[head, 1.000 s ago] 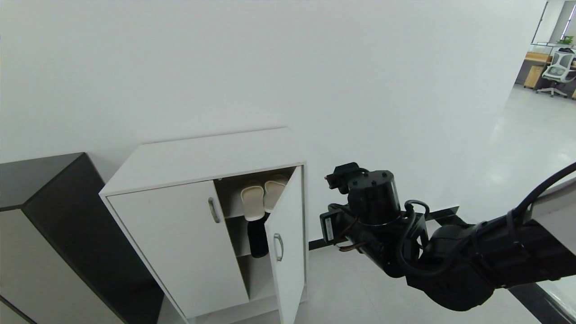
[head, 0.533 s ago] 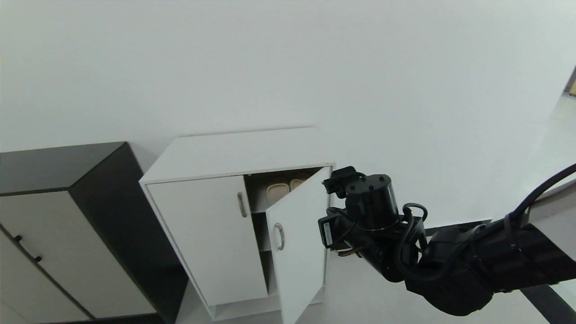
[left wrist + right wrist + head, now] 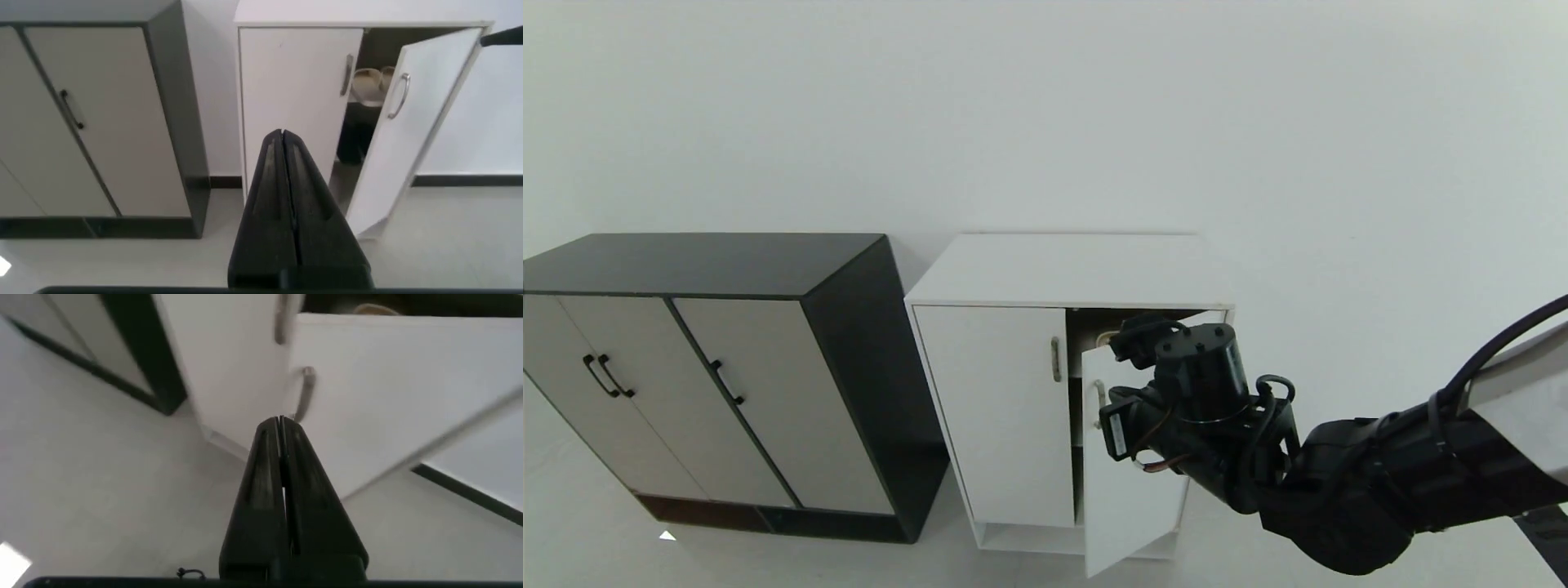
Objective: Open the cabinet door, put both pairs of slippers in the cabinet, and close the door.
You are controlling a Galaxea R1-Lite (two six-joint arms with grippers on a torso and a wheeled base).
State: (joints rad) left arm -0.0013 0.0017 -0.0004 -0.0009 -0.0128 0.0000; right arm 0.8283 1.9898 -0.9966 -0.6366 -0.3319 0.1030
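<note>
White cabinet [image 3: 1062,269] stands vs the wall [image 3: 1045,122], just R of a black cabinet [image 3: 845,351], a gap of wall between them. Its L door [image 3: 996,408] is shut. The R door [image 3: 1131,498] hangs ajar, hinged on its R edge, free edge swung out toward the robot w/ a dark gap between the two doors. Pale slippers [image 3: 372,82] sit side by side up top inside, seen thru that gap in the left wrist view. A dark shape [image 3: 353,143] lies below them, can't tell what. R arm [image 3: 1339,490] is held out in front of the R door, its wrist covering the door's upper part in the head view. R gripper [image 3: 282,433] is clenched, fingers pressed flat together w/ nothing between them. Its tip sits just beside the lower end of the R door's handle [image 3: 304,392]; whether it touches the door can't be told. L gripper [image 3: 282,143] is likewise clenched & empty, well back from the white cabinet, aimed toward its L door. Black cabinet has three grey doors [image 3: 743,400] w/ black pulls [image 3: 727,382], all shut. Floor [image 3: 596,523] is pale; a dark skirting strip [image 3: 466,180] runs along the wall base R of the white cabinet.
</note>
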